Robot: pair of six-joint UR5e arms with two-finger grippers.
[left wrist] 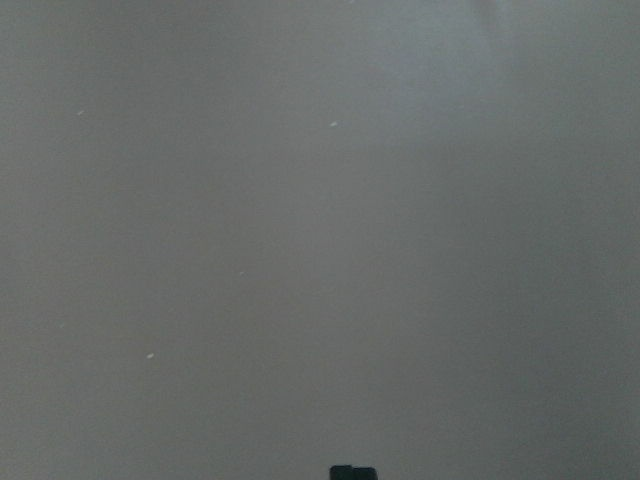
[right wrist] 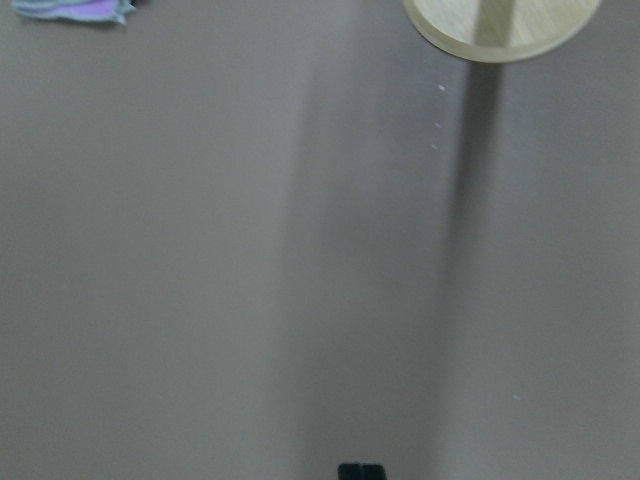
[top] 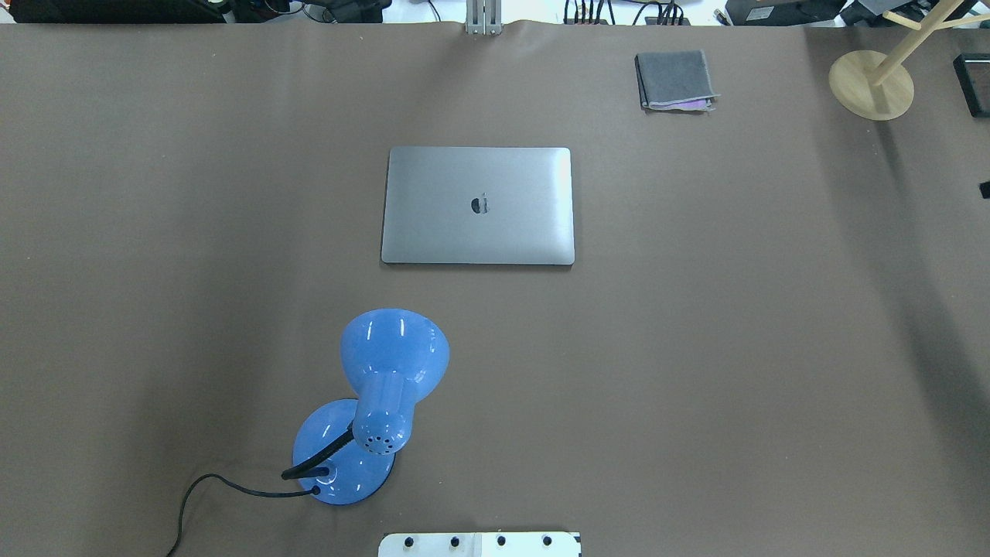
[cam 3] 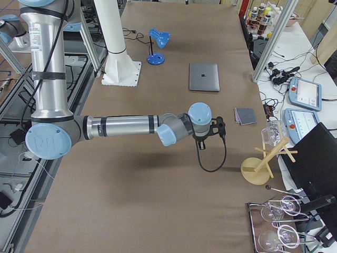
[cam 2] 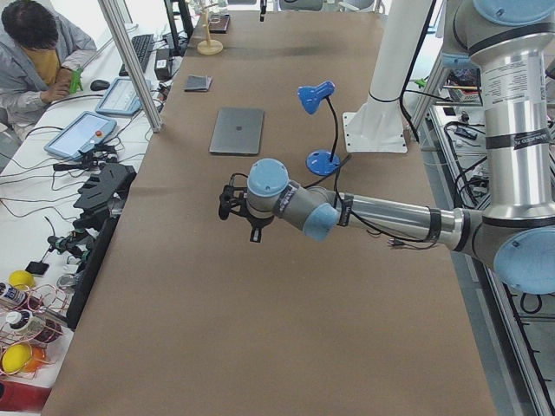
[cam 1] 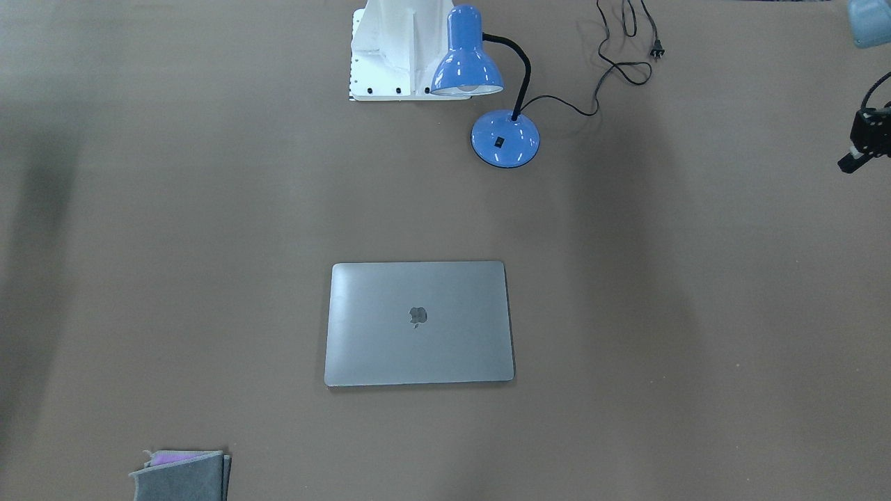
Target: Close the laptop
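laptop [top: 478, 205]: lid flat down, mid worktop [top: 696, 348], looks done | left end effector [cam 2: 230, 202], right end effector [cam 3: 219, 128]: well clear, fingers shut | risk: extra push loads lid; left arm sweep clips lamp [top: 387, 371]

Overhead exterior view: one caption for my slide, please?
Closed grey laptop lies flat on brown table, blue lamp nearby.

One laptop [top: 478, 206], one blue desk lamp [top: 394, 352], one folded grey cloth [top: 673, 77], one wooden stand [top: 857, 81].
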